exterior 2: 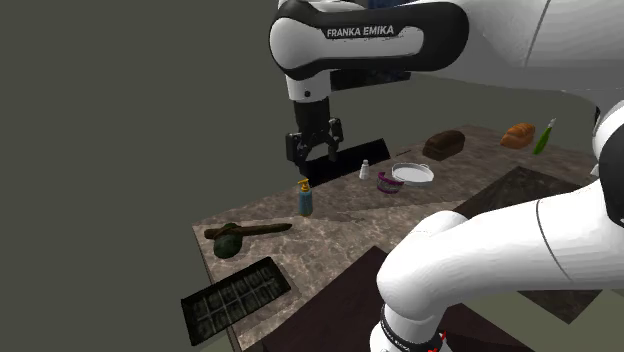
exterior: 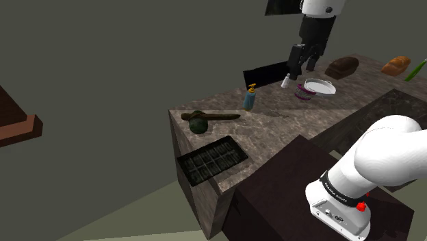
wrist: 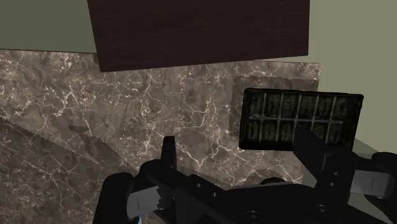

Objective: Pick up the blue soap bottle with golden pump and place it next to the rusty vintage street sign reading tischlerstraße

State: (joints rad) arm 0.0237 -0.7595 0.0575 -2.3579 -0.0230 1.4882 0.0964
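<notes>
The blue soap bottle [exterior: 250, 98] [exterior 2: 305, 197] with its golden pump stands upright on the marble counter [exterior: 287, 116]. My black gripper [exterior: 301, 68] [exterior 2: 315, 150] [wrist: 238, 146] hangs in the air well above the bottle, a little off to one side. It is open, with nothing between its fingers [wrist: 168, 153]. The street sign [exterior: 212, 159] [exterior 2: 237, 296] [wrist: 299, 119] is a dark plate with rows of raised blocks. It lies flat at the counter's near corner and partly overhangs the edge.
A dark green ball with a brown stick [exterior: 202, 122] lies between bottle and sign. Past the bottle are a small white shaker [exterior: 285, 83], a purple bowl, a white dish, two loaves [exterior: 341, 66] and a green bottle [exterior: 415, 70].
</notes>
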